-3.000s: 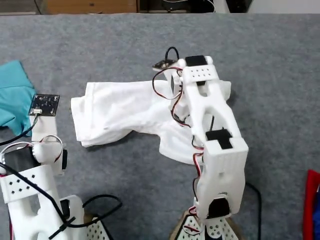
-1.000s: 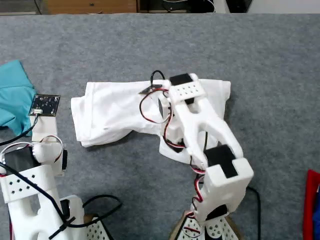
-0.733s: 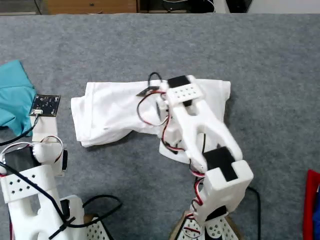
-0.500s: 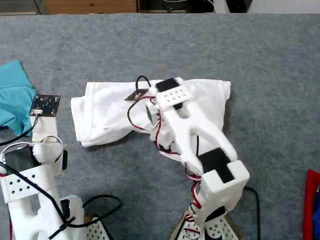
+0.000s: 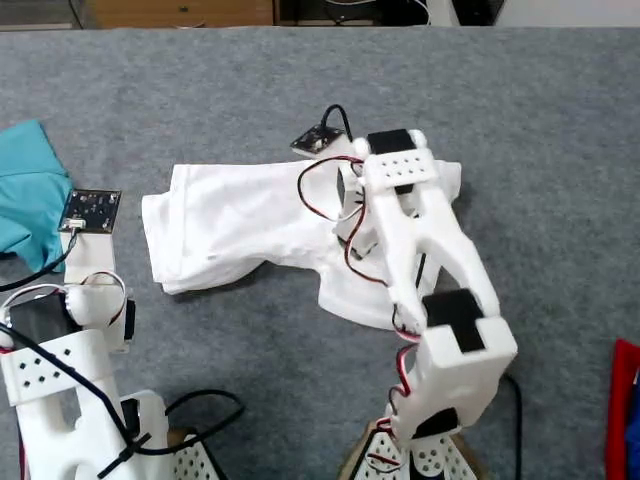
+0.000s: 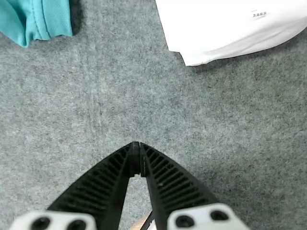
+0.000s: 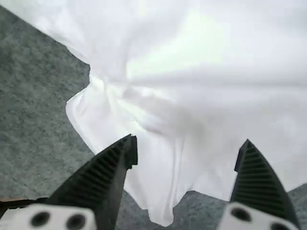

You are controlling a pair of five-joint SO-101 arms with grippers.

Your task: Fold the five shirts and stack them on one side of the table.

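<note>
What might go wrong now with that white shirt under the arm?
The right gripper hangs open over the rumpled edge of the white shirt; closing there, it might pinch several layers and drag the shirt into a heap. The shirt lies crumpled, so any fold may come out crooked.

white shirt [image 5: 240, 215], teal shirt [image 5: 25, 190], grey table [image 5: 200, 90]

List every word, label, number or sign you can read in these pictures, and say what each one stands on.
No text here can be read.
On the crumpled white fabric shirt, a small dark printed mark in the left wrist view: too small and blurred to read.
On an arm in the high view, a square dark circuit board: tiny pale dots, no legible writing.
</note>
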